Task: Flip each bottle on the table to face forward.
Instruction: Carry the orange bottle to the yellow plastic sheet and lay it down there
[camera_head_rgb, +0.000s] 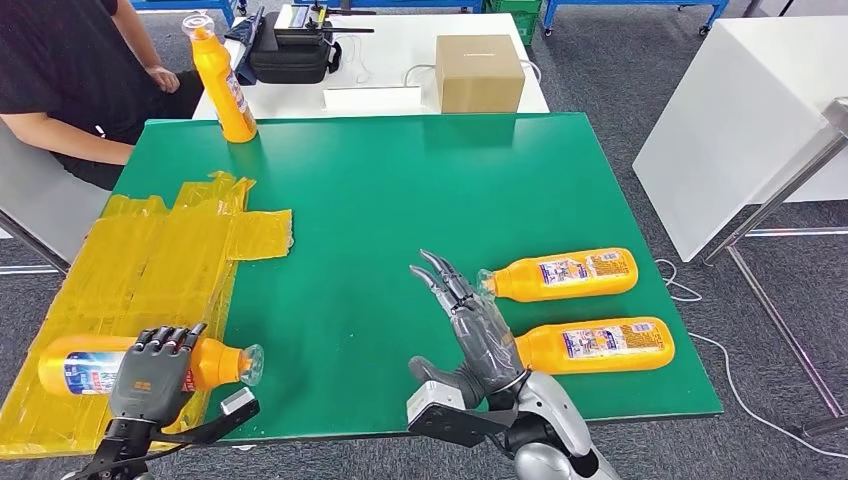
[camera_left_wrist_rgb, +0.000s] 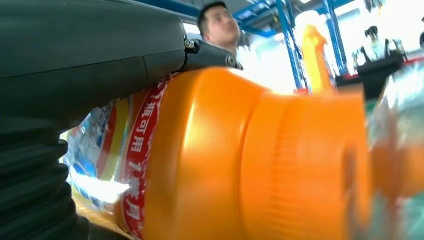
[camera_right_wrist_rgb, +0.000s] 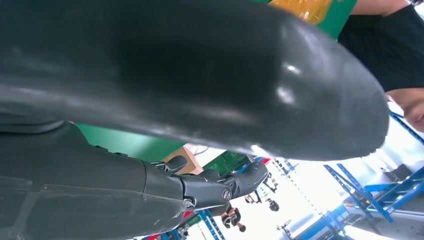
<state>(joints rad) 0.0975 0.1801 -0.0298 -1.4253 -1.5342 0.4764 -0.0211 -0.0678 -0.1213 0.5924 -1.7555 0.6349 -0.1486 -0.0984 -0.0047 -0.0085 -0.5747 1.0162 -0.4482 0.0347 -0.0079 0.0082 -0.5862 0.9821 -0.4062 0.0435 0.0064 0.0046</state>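
Head view puts my left hand (camera_head_rgb: 152, 372) nearest of all, fingers draped over the barrel of the near-left bottle (camera_head_rgb: 215, 362), which is on its side in the air above the yellow plastic sheet (camera_head_rgb: 150, 265) with its clear cap pointing toward the table's middle. I judge that a hold, and the left wrist view agrees: orange shoulder and label pressed right against the palm. My right hand (camera_head_rgb: 470, 325) floats over the green table (camera_head_rgb: 400, 180) with fingers stretched out and apart, holding nothing, tips just short of the cap of the upper right bottle (camera_head_rgb: 565, 274). The lower right bottle (camera_head_rgb: 600, 345) lies just beside it, also on its side, roughly parallel, its neck hidden behind my wrist.

These look like stiff moulded plastic, smooth and probably slippery (the glossy label will not help). I can't tell whether they are full; if they are, the weight sits in the barrel, so I'd wrap the fingers around the labelled mid-body rather than the narrow neck or cap. Being round, they may roll off the turn.

Farther off, the upright bottle (camera_head_rgb: 222, 80) stands at the far-left corner of the table, beside a seated person (camera_head_rgb: 70, 70). Beyond it a cardboard box (camera_head_rgb: 479, 72) sits on a white table.
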